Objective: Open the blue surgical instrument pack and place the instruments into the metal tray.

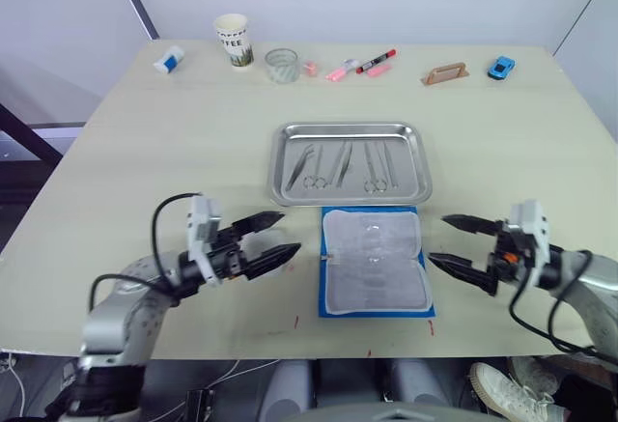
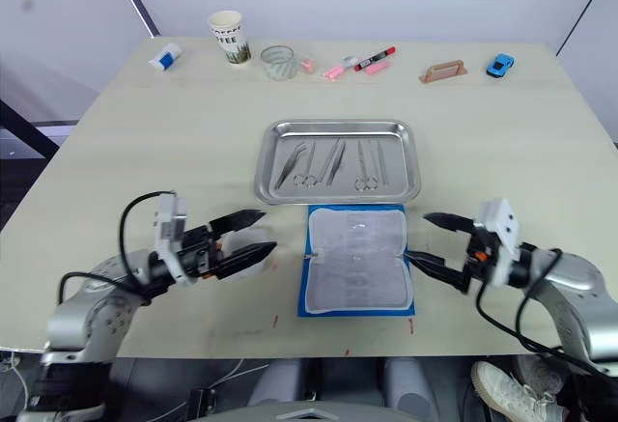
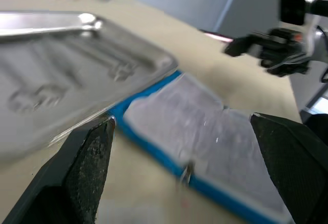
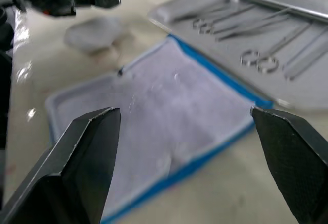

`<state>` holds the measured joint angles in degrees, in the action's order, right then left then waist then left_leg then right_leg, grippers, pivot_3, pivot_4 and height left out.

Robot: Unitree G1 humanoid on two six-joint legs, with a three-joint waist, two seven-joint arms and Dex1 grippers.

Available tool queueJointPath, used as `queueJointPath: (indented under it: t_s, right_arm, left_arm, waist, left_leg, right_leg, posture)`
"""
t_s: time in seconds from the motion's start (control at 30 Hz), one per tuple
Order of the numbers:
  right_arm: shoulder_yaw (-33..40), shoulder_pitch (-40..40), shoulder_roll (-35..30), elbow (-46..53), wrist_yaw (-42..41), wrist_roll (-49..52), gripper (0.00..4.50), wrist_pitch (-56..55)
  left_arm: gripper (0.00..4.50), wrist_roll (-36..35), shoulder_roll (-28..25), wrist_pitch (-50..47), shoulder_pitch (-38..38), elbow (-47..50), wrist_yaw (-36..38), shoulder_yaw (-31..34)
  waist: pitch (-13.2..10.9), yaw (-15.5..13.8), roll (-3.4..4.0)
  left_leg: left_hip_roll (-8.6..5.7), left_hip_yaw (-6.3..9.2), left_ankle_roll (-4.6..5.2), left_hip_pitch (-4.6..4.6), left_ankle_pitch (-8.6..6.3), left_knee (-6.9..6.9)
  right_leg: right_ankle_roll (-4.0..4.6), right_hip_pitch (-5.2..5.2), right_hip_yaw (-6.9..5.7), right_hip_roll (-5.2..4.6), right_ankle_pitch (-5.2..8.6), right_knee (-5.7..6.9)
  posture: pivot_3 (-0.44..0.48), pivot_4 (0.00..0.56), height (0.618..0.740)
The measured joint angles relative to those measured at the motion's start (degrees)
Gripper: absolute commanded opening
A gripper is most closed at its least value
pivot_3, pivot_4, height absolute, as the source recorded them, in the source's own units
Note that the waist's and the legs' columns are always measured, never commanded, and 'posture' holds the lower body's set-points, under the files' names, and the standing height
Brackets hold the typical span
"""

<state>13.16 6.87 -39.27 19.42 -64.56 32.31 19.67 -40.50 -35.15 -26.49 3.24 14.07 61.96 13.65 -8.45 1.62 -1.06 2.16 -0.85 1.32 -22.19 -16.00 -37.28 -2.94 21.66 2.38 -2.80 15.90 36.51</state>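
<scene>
Tabletop [image 1: 145, 152] of pale matte wood fills my view. Left of the blue surgical instrument pack [image 1: 375, 263] my left gripper [image 1: 275, 236] gapes wide; slim silvery instruments [image 1: 343, 165] lie in the shiny metal tray [image 1: 417, 186] just beyond; right gripper [image 1: 452, 241] spreads wide.

Instruments [image 1: 343, 165] in tray [image 1: 290, 193], pack [image 1: 375, 262] before it.

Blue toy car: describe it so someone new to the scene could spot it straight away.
Start at the metal tray in the middle of the table, then look to the table's far edge, toward the robot's right. The blue toy car is the last item in that row, just past the tan holder. It is the row's only bright blue, car-shaped piece.
</scene>
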Motion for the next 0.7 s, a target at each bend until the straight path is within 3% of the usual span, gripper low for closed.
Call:
queueJointPath:
  t_s: [0.13, 0.23, 0.4, 0.53, 0.7]
  right_arm:
    - [5.0, 6.7, -0.8, 0.2, -2.4, 1.1, 4.43, -2.4]
    - [13.0, 14.8, -1.6, -2.9, -4.8, 1.1, 4.43, -6.0]
    - [16.5, 16.6, -1.7, -3.2, -5.6, 1.5, 4.43, -8.1]
    - [17.3, 17.9, -1.7, -3.7, -6.3, 1.7, 4.43, -9.1]
    - [17.2, 18.0, -1.7, -4.0, -6.2, 1.6, 4.43, -10.4]
  left_arm:
    - [4.50, -1.1, -0.8, -1.1, 5.9, 3.1, -1.6, 3.8]
    - [4.50, -1.5, -1.4, -2.0, 15.8, 6.0, -4.9, 10.8]
    - [4.50, -2.0, -1.6, -1.8, 22.1, 9.6, -5.6, 14.9]
    - [4.50, -1.6, -2.8, -2.0, 23.5, 9.8, -6.7, 16.0]
    - [4.50, 0.1, -3.5, -2.0, 21.9, 9.8, -8.9, 15.1]
  waist:
    - [0.0, -0.6, -0.02]
    - [0.0, -1.0, -0.02]
    - [0.0, -1.1, -0.01]
    - [-0.1, -1.4, 0.00]
    - [-0.1, -1.8, 0.06]
  left_leg:
    - [0.02, -0.03, -0.02, 0.05, 0.00, 0.00]
    - [0.01, -0.03, -0.04, -0.01, -0.02, 0.15]
    - [0.02, -0.21, -0.06, 0.06, -0.03, 0.14]
    - [0.02, -0.23, -0.06, 0.05, -0.03, 0.14]
    - [0.02, -0.23, -0.06, 0.05, -0.03, 0.25]
  right_leg:
    - [0.17, -0.02, 0.01, -0.14, 0.09, 0.00]
    - [0.22, -0.02, -0.03, -0.26, 0.11, -0.20]
    - [0.26, -0.02, -0.42, -0.82, 0.11, -0.22]
    - [0.27, 0.02, -1.45, -1.53, 0.10, -0.24]
    - [0.27, 0.02, -1.62, -1.61, 0.10, -0.36]
  posture:
    - [0.000, 0.150, 0.740]
    - [0.000, 0.150, 0.740]
    - [0.000, 0.150, 0.740]
    - [0.000, 0.150, 0.740]
    - [0.000, 0.150, 0.740]
